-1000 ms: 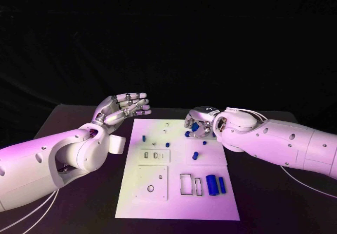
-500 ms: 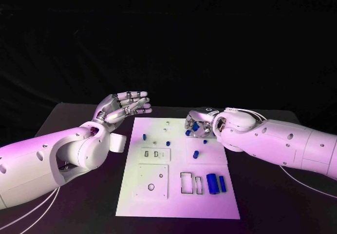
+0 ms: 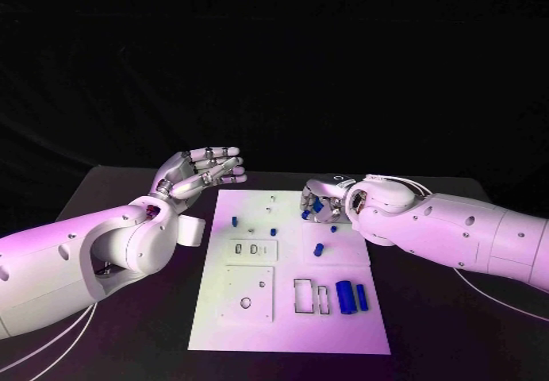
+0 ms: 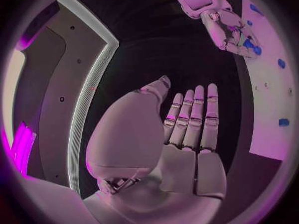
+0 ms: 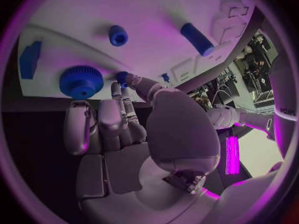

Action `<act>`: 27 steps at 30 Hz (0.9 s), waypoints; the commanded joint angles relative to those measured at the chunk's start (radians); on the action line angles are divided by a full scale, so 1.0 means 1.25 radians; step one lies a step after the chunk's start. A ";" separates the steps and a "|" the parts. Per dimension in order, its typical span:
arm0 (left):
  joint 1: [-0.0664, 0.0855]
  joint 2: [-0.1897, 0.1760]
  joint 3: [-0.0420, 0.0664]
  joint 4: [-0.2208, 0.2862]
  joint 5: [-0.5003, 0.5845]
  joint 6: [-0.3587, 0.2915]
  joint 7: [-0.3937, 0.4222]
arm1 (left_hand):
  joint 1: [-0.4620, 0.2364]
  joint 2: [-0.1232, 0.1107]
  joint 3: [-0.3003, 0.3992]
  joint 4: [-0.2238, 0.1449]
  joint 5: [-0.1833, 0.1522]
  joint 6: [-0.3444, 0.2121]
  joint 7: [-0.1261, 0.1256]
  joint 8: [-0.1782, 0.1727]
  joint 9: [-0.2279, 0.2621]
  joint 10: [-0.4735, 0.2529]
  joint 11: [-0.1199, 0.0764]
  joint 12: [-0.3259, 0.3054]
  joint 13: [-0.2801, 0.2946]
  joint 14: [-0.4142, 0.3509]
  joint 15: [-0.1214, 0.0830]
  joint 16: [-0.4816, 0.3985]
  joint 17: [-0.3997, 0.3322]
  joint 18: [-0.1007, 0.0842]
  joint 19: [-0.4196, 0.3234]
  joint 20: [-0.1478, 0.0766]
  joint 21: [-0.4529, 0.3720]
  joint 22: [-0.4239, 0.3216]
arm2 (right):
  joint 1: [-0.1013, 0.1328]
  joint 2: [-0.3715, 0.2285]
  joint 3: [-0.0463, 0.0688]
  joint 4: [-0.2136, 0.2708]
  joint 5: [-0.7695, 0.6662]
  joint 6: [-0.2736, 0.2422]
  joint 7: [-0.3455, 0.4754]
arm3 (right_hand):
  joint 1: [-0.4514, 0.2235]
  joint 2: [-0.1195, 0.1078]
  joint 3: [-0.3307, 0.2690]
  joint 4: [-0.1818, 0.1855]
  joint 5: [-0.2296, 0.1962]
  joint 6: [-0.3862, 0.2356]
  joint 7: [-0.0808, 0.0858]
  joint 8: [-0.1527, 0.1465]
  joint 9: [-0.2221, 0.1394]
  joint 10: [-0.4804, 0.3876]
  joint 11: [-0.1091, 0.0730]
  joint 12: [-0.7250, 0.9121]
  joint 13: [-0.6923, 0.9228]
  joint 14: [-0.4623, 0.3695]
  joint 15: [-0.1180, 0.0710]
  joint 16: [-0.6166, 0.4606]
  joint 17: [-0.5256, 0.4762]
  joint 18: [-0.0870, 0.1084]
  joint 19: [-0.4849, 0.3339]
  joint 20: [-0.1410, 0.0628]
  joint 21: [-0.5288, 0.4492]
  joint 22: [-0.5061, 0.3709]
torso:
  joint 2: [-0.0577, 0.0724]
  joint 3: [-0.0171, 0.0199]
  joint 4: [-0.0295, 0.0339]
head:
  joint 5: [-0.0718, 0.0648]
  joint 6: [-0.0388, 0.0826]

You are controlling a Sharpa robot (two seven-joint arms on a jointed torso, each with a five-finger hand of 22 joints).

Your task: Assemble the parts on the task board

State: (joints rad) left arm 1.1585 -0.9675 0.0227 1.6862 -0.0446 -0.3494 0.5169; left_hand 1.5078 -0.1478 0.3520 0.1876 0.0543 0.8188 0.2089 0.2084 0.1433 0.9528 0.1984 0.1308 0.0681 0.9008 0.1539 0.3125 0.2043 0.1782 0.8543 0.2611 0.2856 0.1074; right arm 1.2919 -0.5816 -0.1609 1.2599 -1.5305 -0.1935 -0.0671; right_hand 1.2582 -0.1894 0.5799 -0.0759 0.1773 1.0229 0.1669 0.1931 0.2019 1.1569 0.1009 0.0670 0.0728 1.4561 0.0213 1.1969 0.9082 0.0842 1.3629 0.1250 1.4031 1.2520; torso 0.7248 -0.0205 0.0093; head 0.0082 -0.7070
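Left hand: mine, raised off the table beside the board's far-left corner, at about ten o'clock from the board's middle. Fingers straight and side by side, holding nothing. Risk here is small; it would only matter if I swung it in over the board.

Task board: white plate in the middle of the table, long side running from me toward twelve o'clock.

Loose parts: a small blue peg and another in the far half, a short cylinder near the right edge, two long blue cylinders at five o'clock.

Right hand: at the board's far-right corner, about one o'clock, fingers curled down around a blue piece; I cannot tell whether I truly grip it.

Blue gear: lies on the board just past my fingertips.

Risk: if my hold is loose, I judge the piece may slip, tilt or roll off the near edge, or my fingers may knock the gear.
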 commanded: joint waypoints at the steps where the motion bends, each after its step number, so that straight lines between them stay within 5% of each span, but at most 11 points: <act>1: 0.001 0.001 0.001 0.001 0.002 0.013 0.002 | 0.002 -0.003 0.005 -0.001 0.000 0.005 0.031 0.001 0.001 0.006 -0.002 -0.002 -0.001 -0.003 0.001 -0.004 0.001 0.004 0.003 0.000 0.002 -0.001 | -0.001 0.002 0.000 -0.001 -0.001 0.010 0.005 | -0.006 0.002 0.003 0.003 -0.003 0.005 -0.002 0.005 0.001 0.006 0.000 0.002 -0.001 0.002 -0.004 0.006 -0.001 -0.012 0.004 -0.001 0.005 0.001 | 0.000 0.0000 0.0008 | -0.003 -0.001; 22: 0.001 0.002 0.001 -0.003 0.005 0.016 -0.003 | 0.001 -0.005 0.009 -0.004 0.000 0.006 0.032 0.001 0.000 0.007 -0.001 -0.004 -0.001 -0.003 0.001 -0.005 0.002 0.004 0.003 0.001 0.001 -0.002 | -0.005 0.007 -0.001 -0.008 0.014 0.008 -0.011 | 0.002 0.011 0.031 0.008 -0.021 0.010 -0.005 0.015 0.014 0.021 -0.004 0.003 0.000 -0.001 -0.007 0.016 -0.001 -0.012 0.004 -0.003 0.008 0.008 | 0.000 -0.0008 -0.0009 | 0.003 -0.008; 27: 0.002 0.003 0.001 -0.004 0.006 0.017 -0.004 | 0.001 -0.005 0.009 -0.004 0.000 0.006 0.032 0.001 0.000 0.007 -0.001 -0.004 -0.001 -0.003 0.001 -0.005 0.002 0.004 0.003 0.001 0.001 -0.002 | -0.006 0.005 -0.001 -0.003 0.016 -0.039 -0.009 | 0.002 0.015 0.042 0.013 0.002 0.020 -0.010 0.029 0.025 0.039 -0.009 0.006 0.003 -0.001 -0.011 0.022 -0.001 -0.013 0.007 -0.006 0.012 0.016 | 0.000 -0.0011 -0.0004 | 0.000 -0.009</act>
State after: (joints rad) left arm 1.1588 -0.9664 0.0227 1.6808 -0.0428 -0.3479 0.5096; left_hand 1.5078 -0.1477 0.3576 0.1820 0.0543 0.8188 0.2089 0.2083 0.1432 0.9565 0.1947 0.1308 0.0673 0.9008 0.1539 0.3125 0.2054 0.1782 0.8543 0.2611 0.2856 0.1063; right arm 1.2856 -0.5743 -0.1615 1.2523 -1.5104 -0.2006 -0.0735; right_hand 1.2594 -0.1801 0.6270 -0.0590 0.1734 1.0423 0.1547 0.2251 0.2304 1.2007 0.0899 0.0717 0.0755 1.4561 0.0140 1.2193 0.9082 0.0844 1.3682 0.1196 1.4148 1.2708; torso 0.7254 -0.0216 0.0088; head 0.0110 -0.7182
